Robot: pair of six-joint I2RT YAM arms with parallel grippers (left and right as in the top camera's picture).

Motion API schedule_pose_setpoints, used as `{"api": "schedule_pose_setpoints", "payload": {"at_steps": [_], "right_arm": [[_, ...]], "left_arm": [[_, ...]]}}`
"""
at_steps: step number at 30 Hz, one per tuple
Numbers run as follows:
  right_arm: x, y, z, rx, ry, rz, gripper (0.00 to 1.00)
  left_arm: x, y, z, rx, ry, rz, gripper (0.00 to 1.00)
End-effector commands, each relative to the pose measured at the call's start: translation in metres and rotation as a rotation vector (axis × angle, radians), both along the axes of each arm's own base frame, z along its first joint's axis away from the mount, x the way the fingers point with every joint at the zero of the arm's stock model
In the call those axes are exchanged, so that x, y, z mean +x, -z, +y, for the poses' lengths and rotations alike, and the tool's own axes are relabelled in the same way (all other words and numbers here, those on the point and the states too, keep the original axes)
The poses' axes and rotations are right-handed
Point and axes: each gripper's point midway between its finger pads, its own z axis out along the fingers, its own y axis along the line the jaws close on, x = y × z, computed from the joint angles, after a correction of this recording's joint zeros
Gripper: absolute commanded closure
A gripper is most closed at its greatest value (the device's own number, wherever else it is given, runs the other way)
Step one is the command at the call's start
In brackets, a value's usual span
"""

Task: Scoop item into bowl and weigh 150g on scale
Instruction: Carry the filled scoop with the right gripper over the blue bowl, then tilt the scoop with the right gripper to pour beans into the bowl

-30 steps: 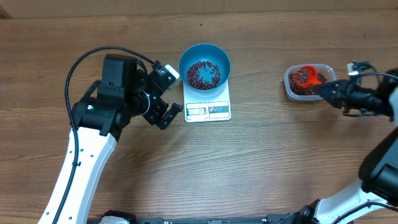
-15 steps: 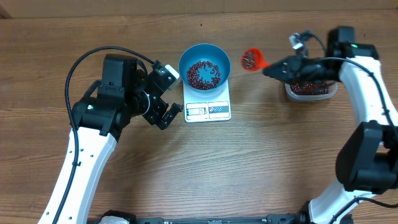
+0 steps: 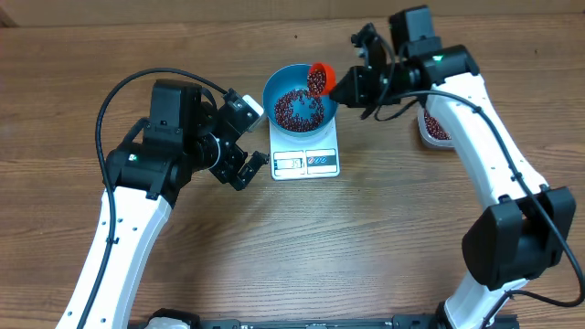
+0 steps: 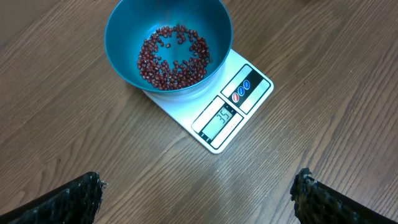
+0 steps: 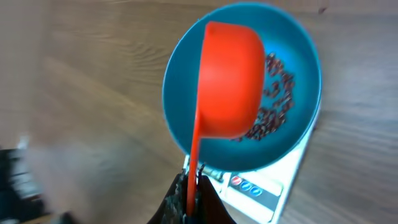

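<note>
The right gripper point(image 3: 351, 88) is clenched on the thin handle of an orange scoop point(image 3: 319, 77). The scoop reaches out ahead of its fingertips and hangs over the near rim of the blue bowl point(image 3: 274, 84). In the right wrist view the right gripper point(image 5: 189, 191) pinches the handle end. The scoop point(image 5: 231, 78) shows its plain orange back and is tipped with its mouth facing away toward the bowl point(image 5: 300, 38). From overhead dark red beans show in the mouth.

The bowl holds a loose, shallow layer of dark red beans point(image 3: 299, 109) spread over its bottom, with blue wall bare above them. It sits on the far half of the white scale point(image 3: 307, 161), just beyond and below the right gripper's tips.

The left gripper point(image 3: 253, 138) is released, jaws spread wide and holding nothing, and it hovers just beside the scale's edge without touching it. In its own view the left gripper point(image 4: 196, 196) looks down on the bowl point(image 4: 121, 37), the beans point(image 4: 175, 57) and the scale point(image 4: 252, 96). The scale's display point(image 4: 222, 117) is lit and reads 35.

Behind the right gripper, partly hidden by its arm, a clear tub point(image 3: 435, 130) with more beans stands on the wooden worktop point(image 3: 366, 238).
</note>
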Motion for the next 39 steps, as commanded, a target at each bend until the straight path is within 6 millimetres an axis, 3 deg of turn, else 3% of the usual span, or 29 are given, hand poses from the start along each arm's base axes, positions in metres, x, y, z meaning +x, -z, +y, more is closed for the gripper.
{"api": "schedule_pose_setpoints", "payload": {"at_steps": [1,4,10,25,35,39], "right_arm": [[0.019,-0.013,-0.002,-0.199,0.069,-0.137,0.96],[0.018,-0.032,0.002,-0.335,0.073,-0.230,0.96],[0.013,-0.048,0.007,-0.438,0.072,-0.297,0.96],[-0.004,-0.054,0.026,-0.643,-0.050,-0.423,0.96],[-0.003,-0.055,0.026,-0.612,-0.046,-0.415,0.96],[-0.003,-0.065,0.017,-0.543,-0.038,-0.398,0.96]], "left_arm": [[0.000,-0.012,0.000,-0.022,-0.004,-0.022,0.01],[0.000,-0.012,0.000,-0.022,-0.004,-0.022,0.00],[0.000,-0.012,0.000,-0.022,-0.004,-0.022,0.00],[0.000,-0.012,0.000,-0.022,-0.004,-0.022,0.00],[0.000,-0.012,0.000,-0.022,-0.004,-0.022,0.00],[0.000,-0.012,0.000,-0.022,-0.004,-0.022,0.01]]}}
